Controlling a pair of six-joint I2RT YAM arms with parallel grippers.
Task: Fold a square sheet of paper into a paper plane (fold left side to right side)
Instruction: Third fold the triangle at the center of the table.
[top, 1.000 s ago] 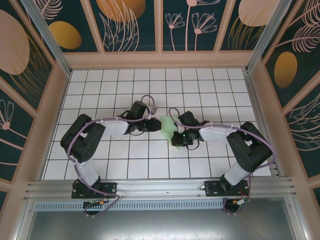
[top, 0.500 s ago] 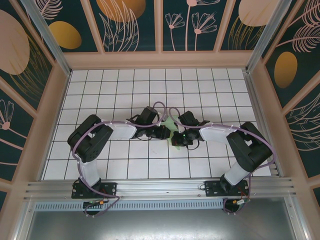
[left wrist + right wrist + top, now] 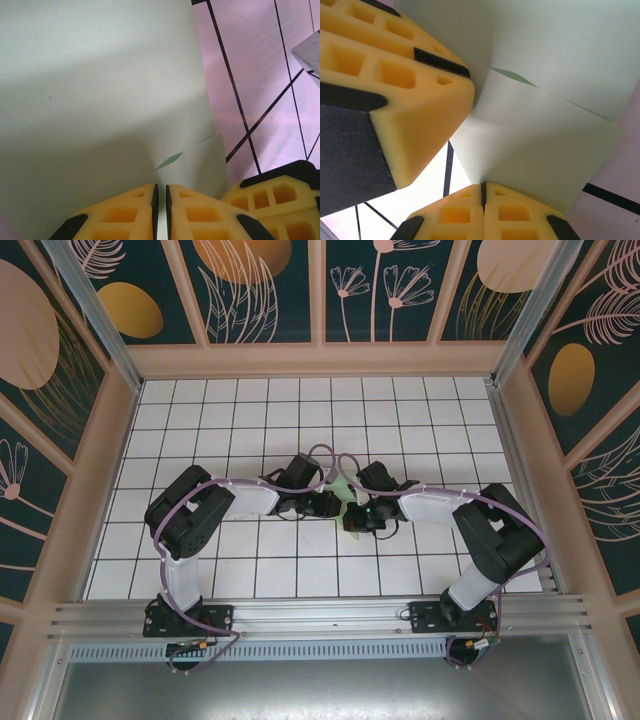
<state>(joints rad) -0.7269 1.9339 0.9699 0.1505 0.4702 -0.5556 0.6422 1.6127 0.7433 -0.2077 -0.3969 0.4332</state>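
Overhead, merely a sliver of the square sheet of paper (image 3: 343, 489) is seen on the bench (image 3: 250, 420); its overlapping layers are revealed by the wrist views. The left claw (image 3: 160, 195) is closed to a slit on its edge, the right claw (image 3: 483, 192) shut on a corner.

**Top view:** bright, even light fr. above. White table (image 3: 250, 570) shows no glare. Soft, short shadows lie under the arms (image 3: 240, 498) and round both sets of jaws. Sharp edge to edge.

**Left wrist view:** paper (image 3: 100, 75) ahead of jaws is brightest at the top, w. a broad grey shadow band across the middle. Table right of jaws has a pink cast. Foam fingers (image 3: 125, 210) are soft-focus.

**Right wrist view:** paper above jaws is pale, w. shadow beside the big yellow finger (image 3: 395, 100) upper left. Near foam is blurred. Table left of jaws is washed-out white.
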